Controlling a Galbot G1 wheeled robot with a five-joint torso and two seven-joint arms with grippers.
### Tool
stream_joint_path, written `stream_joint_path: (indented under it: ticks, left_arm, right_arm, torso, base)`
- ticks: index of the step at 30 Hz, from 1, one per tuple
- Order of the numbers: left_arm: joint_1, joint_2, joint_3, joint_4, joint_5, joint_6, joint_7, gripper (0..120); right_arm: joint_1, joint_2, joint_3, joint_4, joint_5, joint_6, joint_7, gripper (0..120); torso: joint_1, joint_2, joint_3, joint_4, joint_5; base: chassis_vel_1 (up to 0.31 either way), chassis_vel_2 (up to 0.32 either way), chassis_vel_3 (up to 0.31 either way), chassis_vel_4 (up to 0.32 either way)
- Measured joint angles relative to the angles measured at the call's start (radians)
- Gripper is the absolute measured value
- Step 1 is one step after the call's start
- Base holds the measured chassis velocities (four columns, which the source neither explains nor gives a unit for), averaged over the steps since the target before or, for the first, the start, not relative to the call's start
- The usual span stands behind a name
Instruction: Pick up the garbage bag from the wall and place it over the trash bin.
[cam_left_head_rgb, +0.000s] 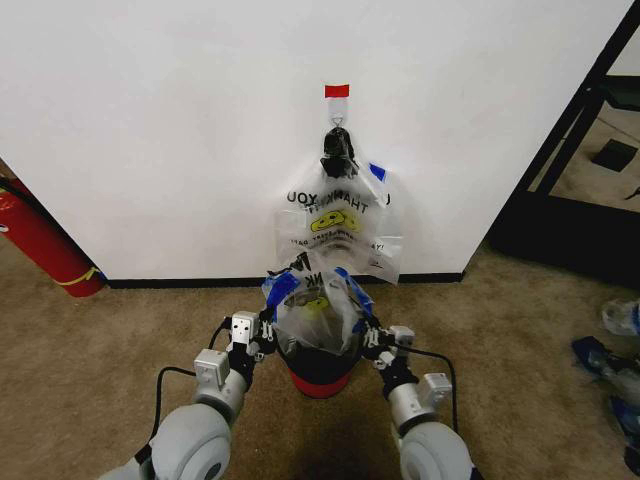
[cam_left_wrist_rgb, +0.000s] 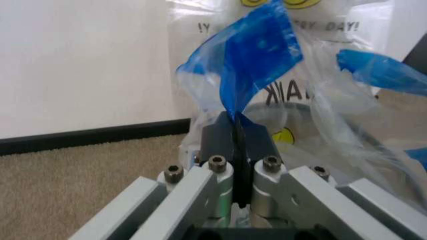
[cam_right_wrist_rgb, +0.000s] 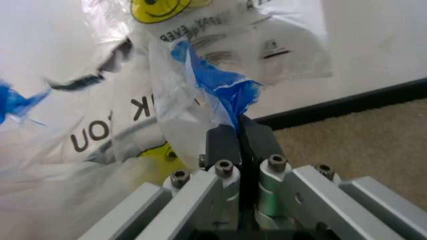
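The garbage bag (cam_left_head_rgb: 318, 312) sits spread over the mouth of the trash bin (cam_left_head_rgb: 320, 365), a thin clear film with black lettering, a yellow smiley and blue trim along its handles. The bin stands on the carpet (cam_left_head_rgb: 100, 380) just in front of the wall (cam_left_head_rgb: 180, 120), a dark round basket with a red base, and the bag's lower part hangs inside it.

The left gripper (cam_left_head_rgb: 268, 322) is at the bin's left rim and the right gripper (cam_left_head_rgb: 372, 330) at its right rim. From the head view both look pressed against the plastic; the wrist views make the grip plain. In the left wrist view the left gripper (cam_left_wrist_rgb: 238, 131) has its dark pads pressed together on a crumpled blue handle (cam_left_wrist_rgb: 257, 55). In the right wrist view the right gripper (cam_right_wrist_rgb: 238, 134) pinches the other blue handle (cam_right_wrist_rgb: 217, 82) the same way, and the curved rim of the bin shows through the film.

The head view shows what hangs above: a bunch of matching bags (cam_left_head_rgb: 340, 225) under a black knot (cam_left_head_rgb: 338, 152) on a hook (cam_left_head_rgb: 337, 118), below a red tape strip (cam_left_head_rgb: 337, 91). A black baseboard (cam_left_head_rgb: 180, 283) runs along the wall, and a red fire extinguisher (cam_left_head_rgb: 40, 240) leans at the left
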Motion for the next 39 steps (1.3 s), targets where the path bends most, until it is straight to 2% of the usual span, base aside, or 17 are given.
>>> stream_joint_path:
  ticks: [7,12,17,23,31,39]
  left_arm:
    - [0.058,-0.019,0.003,-0.04,-0.002,0.037,-0.038,0]
    - [0.071,-0.035,0.007,-0.021,-0.032,0.063,-0.07,0]
    - [0.043,-0.051,0.011,0.014,-0.117,0.106,-0.132,0]
    - [0.055,-0.038,-0.001,-0.003,-0.159,0.134,-0.171,0]
    - [0.093,-0.015,-0.014,-0.047,-0.163,0.155,-0.198,0]
    - [0.152,-0.008,-0.011,-0.054,-0.162,0.168,-0.208,0]
  right_arm:
    - [-0.057,-0.009,0.024,0.064,0.0,-0.035,0.032,0]
    - [-0.063,-0.007,0.029,0.05,-0.004,-0.041,0.04,0]
    - [-0.025,0.012,0.022,0.007,0.011,-0.073,0.076,0]
    - [-0.028,0.005,0.02,0.002,0.024,-0.104,0.102,0]
    - [-0.032,-0.002,-0.004,0.018,0.035,-0.15,0.126,0]
    - [-0.035,-0.014,-0.008,0.017,0.048,-0.189,0.148,0]
  torso:
    - [0.0,0.0,0.0,0.0,-0.0001]
    - [0.0,0.0,0.0,0.0001,-0.0002]
    - [0.0,0.0,0.0,0.0,-0.0001]
    - [0.0,0.0,0.0,0.0,-0.0001]
    - [0.0,0.0,0.0,0.0,-0.0001]
    - [0.0,0.0,0.0,0.0,-0.0001]
  base:
    - [0.0,0.0,0.0,0.0]
    - [0.0,0.0,0.0,0.0]
    - [0.0,0.0,0.0,0.0]
    - [0.0,0.0,0.0,0.0]
    - [0.0,0.0,0.0,0.0]
    - [0.0,0.0,0.0,0.0]
